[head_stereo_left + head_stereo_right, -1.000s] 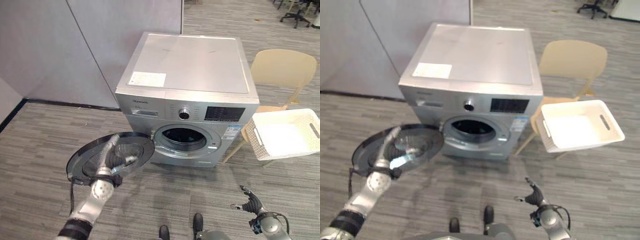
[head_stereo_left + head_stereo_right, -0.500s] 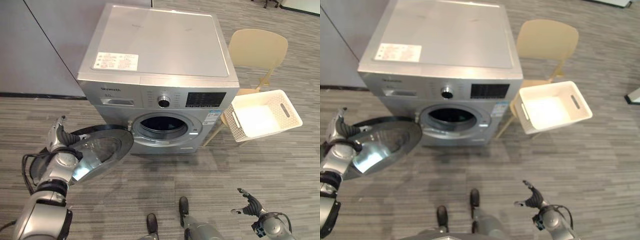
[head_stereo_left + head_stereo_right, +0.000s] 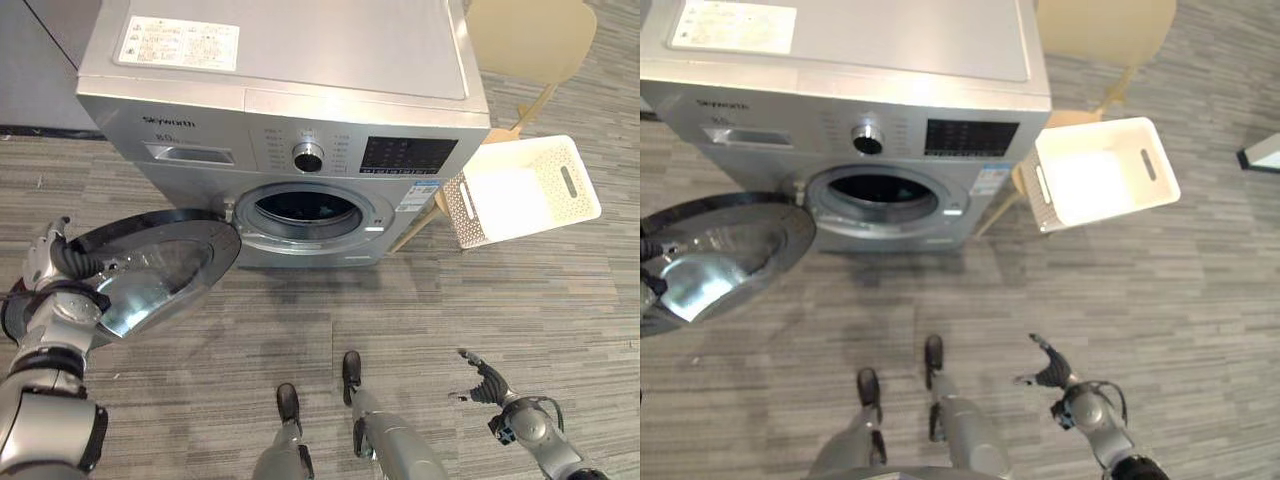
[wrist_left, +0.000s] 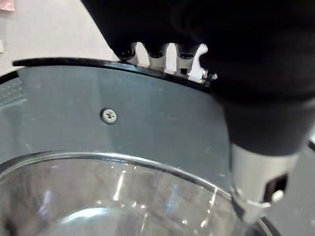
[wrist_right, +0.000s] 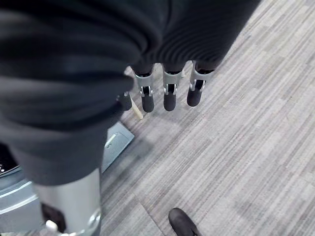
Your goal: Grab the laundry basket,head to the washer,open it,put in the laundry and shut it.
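Note:
The silver washer (image 3: pixel 290 60) stands with its round door (image 3: pixel 160 275) swung wide to my left, and the dark drum opening (image 3: pixel 305 207) is bare. My left hand (image 3: pixel 52 285) is open around the door's outer rim. In the left wrist view its fingers (image 4: pixel 158 56) hook over the rim and its thumb (image 4: pixel 256 191) lies on the door's inner face. The white laundry basket (image 3: pixel 455 205) sits tilted on a beige chair (image 3: pixel 530 35) to the washer's right, and its inside looks white and bare. My right hand (image 3: pixel 487 380) hangs open low on the right, over the floor, with fingers (image 5: pixel 167 93) straight.
Grey striped carpet lies in front of the washer. A grey partition wall runs behind the washer at the upper left. The chair's wooden legs (image 3: pixel 415 228) stand close to the washer's right side.
The camera has tipped down and come nearer the washer. My left hand went from the door's glass face to its outer rim, with the door swung wide. The right hand stays low and open.

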Robot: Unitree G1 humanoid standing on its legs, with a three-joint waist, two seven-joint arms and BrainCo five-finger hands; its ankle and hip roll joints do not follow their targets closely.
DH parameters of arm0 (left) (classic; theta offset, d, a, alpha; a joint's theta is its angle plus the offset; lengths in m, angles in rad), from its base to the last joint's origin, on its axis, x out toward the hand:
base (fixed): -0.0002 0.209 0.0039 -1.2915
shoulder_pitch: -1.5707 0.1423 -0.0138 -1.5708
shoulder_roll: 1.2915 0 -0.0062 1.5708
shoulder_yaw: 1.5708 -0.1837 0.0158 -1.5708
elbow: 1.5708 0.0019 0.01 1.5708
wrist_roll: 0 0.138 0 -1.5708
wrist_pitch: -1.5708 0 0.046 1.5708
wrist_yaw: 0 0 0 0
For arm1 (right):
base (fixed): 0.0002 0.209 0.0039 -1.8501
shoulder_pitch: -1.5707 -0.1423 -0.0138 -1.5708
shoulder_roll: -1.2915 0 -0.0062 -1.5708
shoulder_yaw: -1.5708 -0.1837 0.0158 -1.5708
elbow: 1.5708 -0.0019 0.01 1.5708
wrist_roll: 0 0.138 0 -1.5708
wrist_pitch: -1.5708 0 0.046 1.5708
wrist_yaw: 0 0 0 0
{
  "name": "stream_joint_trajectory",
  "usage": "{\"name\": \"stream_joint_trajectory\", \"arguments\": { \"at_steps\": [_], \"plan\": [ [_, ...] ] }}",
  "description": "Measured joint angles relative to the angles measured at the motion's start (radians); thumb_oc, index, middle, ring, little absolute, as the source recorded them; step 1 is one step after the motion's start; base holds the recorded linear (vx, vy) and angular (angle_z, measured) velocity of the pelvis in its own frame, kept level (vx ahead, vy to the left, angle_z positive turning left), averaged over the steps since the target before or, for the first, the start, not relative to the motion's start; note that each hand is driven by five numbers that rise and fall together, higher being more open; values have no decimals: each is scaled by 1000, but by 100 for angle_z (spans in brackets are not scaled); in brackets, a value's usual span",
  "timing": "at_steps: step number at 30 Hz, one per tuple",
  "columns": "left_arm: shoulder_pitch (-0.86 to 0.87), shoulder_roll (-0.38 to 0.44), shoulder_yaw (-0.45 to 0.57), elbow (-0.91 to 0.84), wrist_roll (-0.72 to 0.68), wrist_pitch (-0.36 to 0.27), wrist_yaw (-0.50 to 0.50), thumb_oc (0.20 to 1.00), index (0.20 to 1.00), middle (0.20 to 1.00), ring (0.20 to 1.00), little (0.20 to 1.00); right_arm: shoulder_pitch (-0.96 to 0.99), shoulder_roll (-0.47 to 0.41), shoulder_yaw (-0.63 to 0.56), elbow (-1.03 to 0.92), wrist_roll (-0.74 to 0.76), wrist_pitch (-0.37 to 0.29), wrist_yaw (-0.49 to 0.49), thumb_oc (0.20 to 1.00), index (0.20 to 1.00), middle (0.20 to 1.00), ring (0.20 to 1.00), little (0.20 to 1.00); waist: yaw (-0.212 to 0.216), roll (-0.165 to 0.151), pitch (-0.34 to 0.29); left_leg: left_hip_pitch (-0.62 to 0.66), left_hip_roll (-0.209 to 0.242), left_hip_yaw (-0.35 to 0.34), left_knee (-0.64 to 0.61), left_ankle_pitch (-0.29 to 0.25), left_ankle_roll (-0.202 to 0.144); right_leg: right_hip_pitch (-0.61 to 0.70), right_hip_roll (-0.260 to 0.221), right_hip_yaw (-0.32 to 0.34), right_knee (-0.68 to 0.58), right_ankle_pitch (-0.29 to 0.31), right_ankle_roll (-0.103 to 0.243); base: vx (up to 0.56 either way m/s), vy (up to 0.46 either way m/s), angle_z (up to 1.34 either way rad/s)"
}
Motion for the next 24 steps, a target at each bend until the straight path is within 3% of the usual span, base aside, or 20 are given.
{"name": "stream_joint_trajectory", "arguments": {
  "at_steps": [1, 4, 8, 9, 15, 20, 24],
  "plan": [
    [8, -8, -3, -10, 0, -4, -3, 1000, 1000, 1000, 1000, 1000, 5, 0, 1, 2, 0, 0, 0, 1000, 1000, 1000, 1000, 1000, 5, 3, 2, 10, 1, 3, 0, -2, 0, 10, 0, 1, 0, 0, 0, 63, 19, -1],
    [188, -104, 104, -250, -9, -7, 3, 1000, 1000, 1000, 1000, 1000, 21, 2, -24, -6, -9, 5, 0, 1000, 1000, 1000, 1000, 1000, 31, 38, 28, 52, 1, -5, 0, -9, 5, 57, -7, -9, -1, -8, 1, 48, 6, 11],
    [394, -235, 124, -524, -43, -21, -1, 1000, 1000, 1000, 1000, 1000, 47, 6, -59, -16, -31, 17, 0, 1000, 1000, 1000, 1000, 1000, 72, 77, 37, 84, -16, -17, 0, -15, 9, 97, -23, -18, -1, -48, -21, 44, -16, 18],
    [444, -272, 100, -577, -49, -30, -19, 1000, 1000, 1000, 1000, 1000, 50, 3, -71, -15, -43, 26, 0, 1000, 1000, 1000, 1000, 1000, 77, 101, 36, 89, -18, -37, 0, -14, 9, 111, -26, -35, -1, -48, -21, 25, -35, 30],
    [624, -368, 10, -832, -162, -25, -135, 1000, 1000, 1000, 1000, 1000, 54, 17, -81, -23, -51, 25, 1, 1000, 1000, 1000, 1000, 1000, 95, 112, 32, 121, -17, -37, 0, -14, 10, 143, -30, -39, -3, -72, -29, 32, -61, 5],
    [614, -402, -112, -831, -198, -27, -213, 1000, 1000, 1000, 1000, 1000, 62, 19, -86, -12, -51, 27, 2, 1000, 1000, 1000, 1000, 1000, 81, 142, 9, 127, -17, -37, 0, -14, 10, 147, -27, -35, -1, -72, -31, 6, -53, -2],
    [449, -494, -246, -621, -182, -18, -213, 1000, 1000, 1000, 1000, 1000, 49, 17, -76, -3, -51, 34, 0, 1000, 1000, 1000, 1000, 1000, 59, 159, -11, 125, -21, -15, -1, -15, 14, 140, -25, -10, -1, -68, -25, -65, -19, -15]
  ]
}}
